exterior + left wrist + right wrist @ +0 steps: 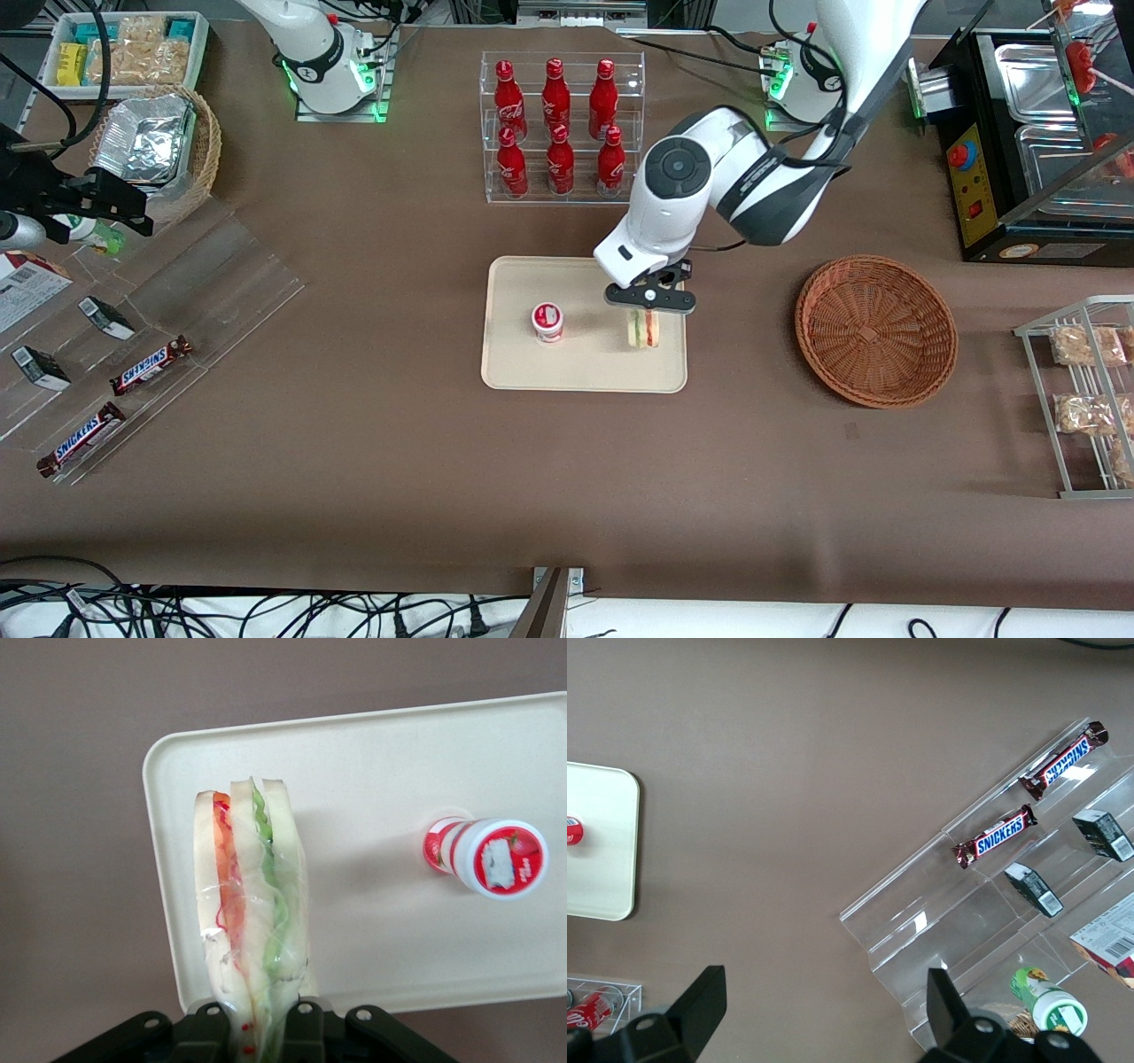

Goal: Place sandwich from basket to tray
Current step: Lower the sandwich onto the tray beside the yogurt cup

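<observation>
My gripper (649,310) is clamped on the sandwich (644,329), my two fingers (205,1017) pressing the wrapped bread from either side at its base, and I hold it over the tray (585,372) near the tray's edge toward the basket. From my wrist the sandwich (252,912) stands on edge, white bread outside, a red layer and a green layer showing through the clear wrap, with the cream tray (372,771) beneath it. I cannot tell whether its lower end touches the tray surface or hangs just above. On the same tray, toward the parked arm's end, a small white cup with a red lid (547,321) stands upright, apart from the sandwich; in my wrist view that cup (496,858) shows its red printed top. The reddish-brown wicker basket (875,330) sits on the brown table toward my end, well apart from the tray, with nothing visible inside it. Farther from the front camera than the tray, a clear rack of red bottles (558,124) stands on the table. Toward the parked arm's end lie Snickers bars (151,365) on clear acrylic steps.
</observation>
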Robot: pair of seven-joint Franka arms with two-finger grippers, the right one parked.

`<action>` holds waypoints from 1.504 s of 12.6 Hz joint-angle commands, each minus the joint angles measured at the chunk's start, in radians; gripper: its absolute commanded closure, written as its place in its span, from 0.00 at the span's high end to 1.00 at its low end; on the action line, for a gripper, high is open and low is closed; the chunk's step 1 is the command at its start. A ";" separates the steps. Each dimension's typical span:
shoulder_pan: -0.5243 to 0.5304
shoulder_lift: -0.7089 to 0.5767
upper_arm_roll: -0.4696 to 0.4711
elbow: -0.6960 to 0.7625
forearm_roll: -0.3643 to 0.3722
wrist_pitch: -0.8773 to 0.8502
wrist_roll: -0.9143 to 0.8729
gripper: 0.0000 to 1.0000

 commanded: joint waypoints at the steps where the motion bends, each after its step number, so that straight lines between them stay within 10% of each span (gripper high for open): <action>1: -0.020 0.060 -0.001 0.014 0.093 0.041 -0.053 0.00; 10: -0.025 0.161 0.005 0.016 0.181 0.099 -0.062 0.00; 13: -0.027 0.161 0.005 0.016 0.181 0.099 -0.079 0.16; 18: -0.036 0.166 0.008 0.016 0.182 0.099 -0.136 0.99; 19: -0.034 0.165 0.007 0.017 0.182 0.096 -0.137 1.00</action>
